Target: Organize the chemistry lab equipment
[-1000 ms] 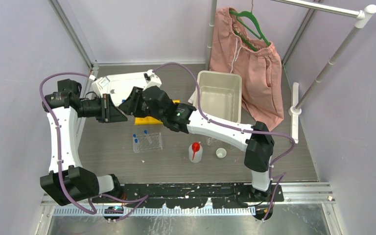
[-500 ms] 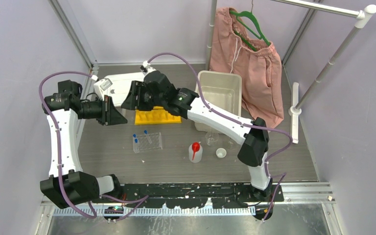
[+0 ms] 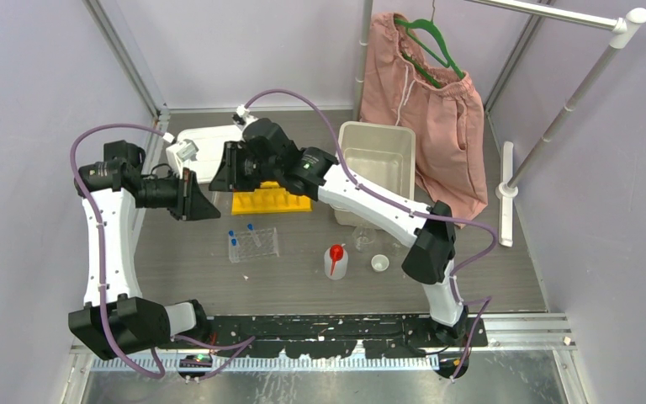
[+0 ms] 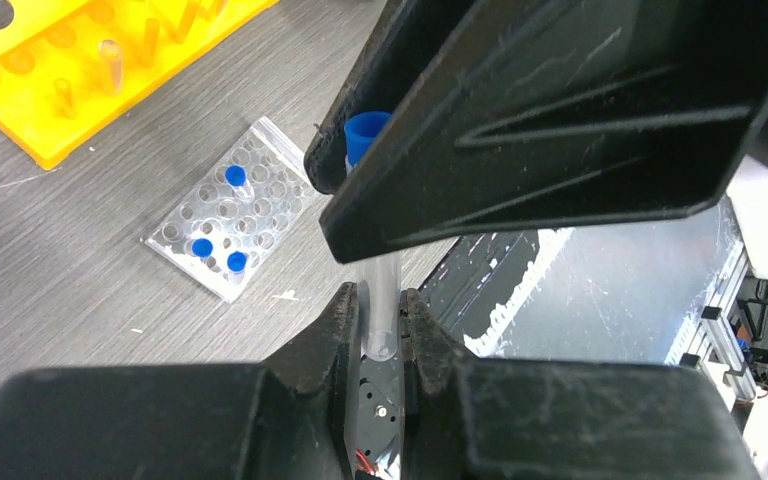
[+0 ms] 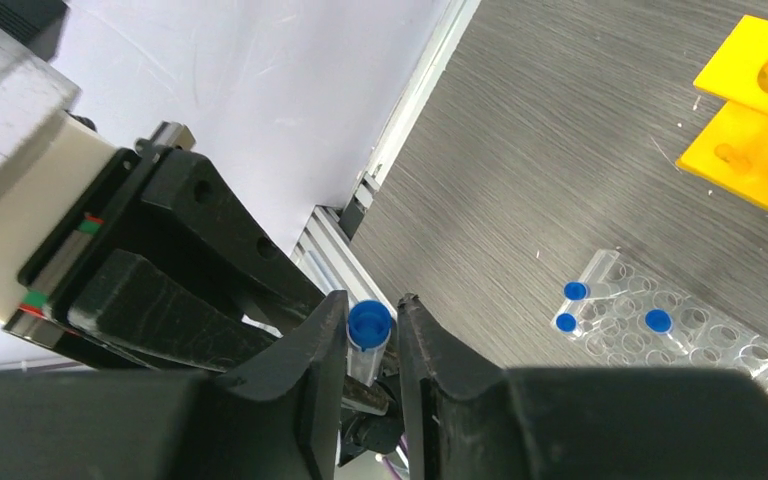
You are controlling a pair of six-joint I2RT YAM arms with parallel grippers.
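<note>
A clear blue-capped tube (image 4: 380,310) sits between the pads of my left gripper (image 4: 380,295), which is shut on its lower end. My right gripper (image 5: 372,305) meets it from the other side, jaws pressed around the blue cap (image 5: 370,325). Both grippers (image 3: 206,189) hang above the table, left of the yellow rack (image 3: 271,200). The clear grid rack (image 3: 254,244) lies below them with three blue-capped tubes (image 4: 203,247) in it. The red-spouted squeeze bottle (image 3: 335,261), small glassware (image 3: 363,240) and a tiny white cup (image 3: 379,263) stand to the right.
A beige bin (image 3: 343,164) stands at the back, under my right forearm. A white box (image 3: 206,141) sits at the back left. Pink shorts (image 3: 425,118) hang on a green hanger from a rail stand (image 3: 572,101) at the right.
My right gripper stayed at the tube in my left gripper and closed around the cap. The left arm shifted slightly.
</note>
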